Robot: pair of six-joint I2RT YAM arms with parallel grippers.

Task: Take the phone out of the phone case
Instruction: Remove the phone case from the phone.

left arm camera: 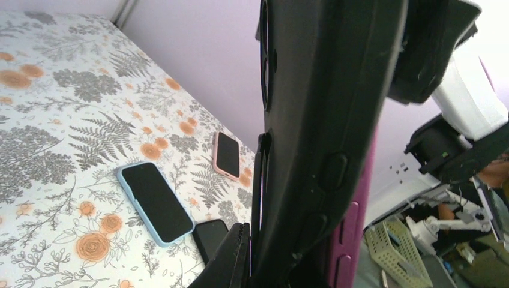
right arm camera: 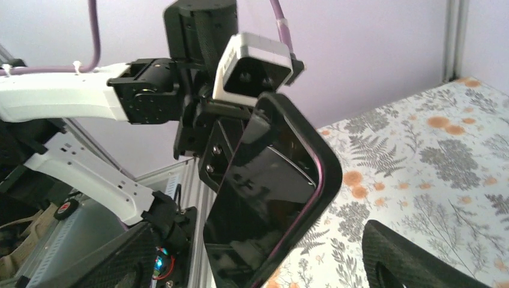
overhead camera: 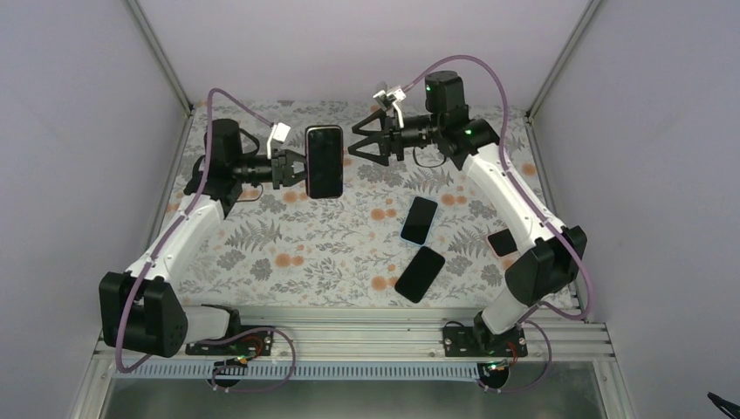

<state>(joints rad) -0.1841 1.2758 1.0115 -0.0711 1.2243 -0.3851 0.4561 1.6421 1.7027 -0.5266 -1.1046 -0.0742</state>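
The phone, dark-screened in a black phone case with a magenta edge, is held upright in the air above the far middle of the table. My left gripper is shut on its left side. In the left wrist view the case's black back fills the middle, clamped in my left gripper. My right gripper is open, just right of the phone and not touching it. In the right wrist view the phone's screen lies between the spread fingers of my right gripper.
Two other phones lie face up on the floral tablecloth at centre right, and a small black object lies by the right arm. The left wrist view shows a blue-cased phone and a pink-cased phone.
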